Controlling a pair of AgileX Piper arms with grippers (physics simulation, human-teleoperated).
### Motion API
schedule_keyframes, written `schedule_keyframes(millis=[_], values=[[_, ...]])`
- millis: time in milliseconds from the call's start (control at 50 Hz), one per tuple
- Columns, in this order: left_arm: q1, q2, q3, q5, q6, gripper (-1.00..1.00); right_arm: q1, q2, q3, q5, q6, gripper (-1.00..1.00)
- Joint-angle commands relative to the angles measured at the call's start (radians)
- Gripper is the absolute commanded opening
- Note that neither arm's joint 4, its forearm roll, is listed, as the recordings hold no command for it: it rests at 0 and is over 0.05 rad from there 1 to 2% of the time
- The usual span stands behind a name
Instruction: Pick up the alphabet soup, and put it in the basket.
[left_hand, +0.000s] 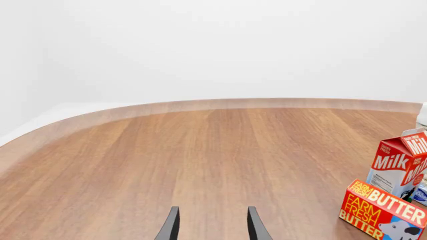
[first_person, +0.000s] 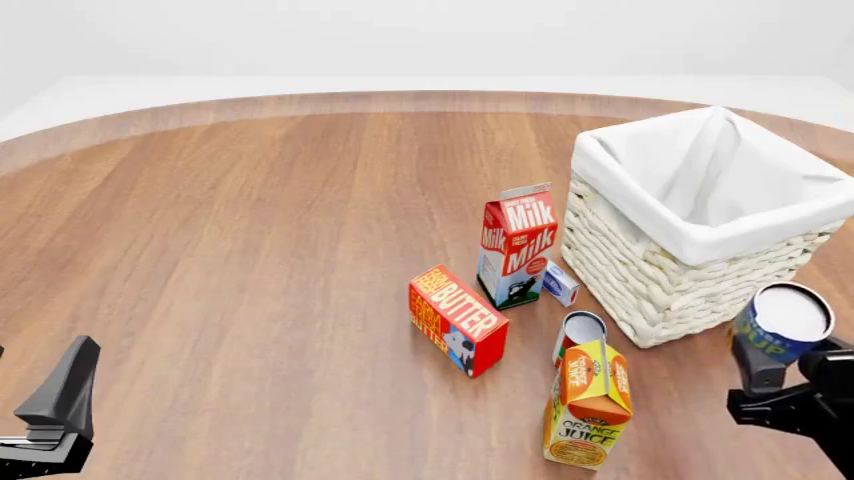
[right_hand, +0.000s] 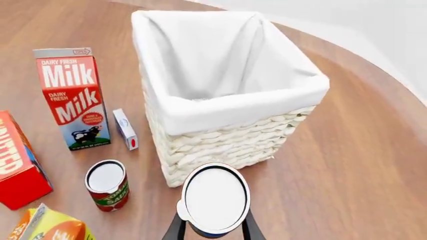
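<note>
The alphabet soup (first_person: 785, 322), a small blue-labelled can with a pale flat lid, hangs in the air at the front right, with my right gripper (first_person: 781, 372) shut on it. In the right wrist view the can's lid (right_hand: 215, 198) fills the space between the two dark fingers (right_hand: 175, 227), just in front of the basket's near wall. The basket (first_person: 694, 270) is a large cream wicker box with a white cloth liner, standing at the right. My left gripper (left_hand: 212, 222) is open over bare wood at the front left, holding nothing.
A milk carton (first_person: 518, 245), a small white box (first_person: 559, 283), a red butter box (first_person: 458, 319), a red-labelled can (first_person: 579, 335) and an orange juice carton (first_person: 589, 402) stand left of the basket. The table's curved far edge (first_person: 400, 100) runs across the back.
</note>
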Motion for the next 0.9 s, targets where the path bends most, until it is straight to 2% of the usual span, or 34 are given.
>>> schedule_keyframes(millis=[20,600,680,740,900], values=[[0.0,0.0,0.0,0.0,0.0,1.0,0.001,-0.046,-0.057,0.055,-0.004,-1.0],[0.0,0.0,0.0,0.0,0.0,1.0,0.007,-0.068,-0.164,0.118,-0.041,-1.0],[0.0,0.0,0.0,0.0,0.0,1.0,0.007,-0.068,-0.167,0.12,-0.041,-1.0],[0.0,0.0,0.0,0.0,0.0,1.0,0.019,-0.063,-0.185,0.123,-0.02,-1.0],[0.0,0.0,0.0,0.0,0.0,1.0,0.024,-0.053,-0.225,0.13,-0.029,-1.0]])
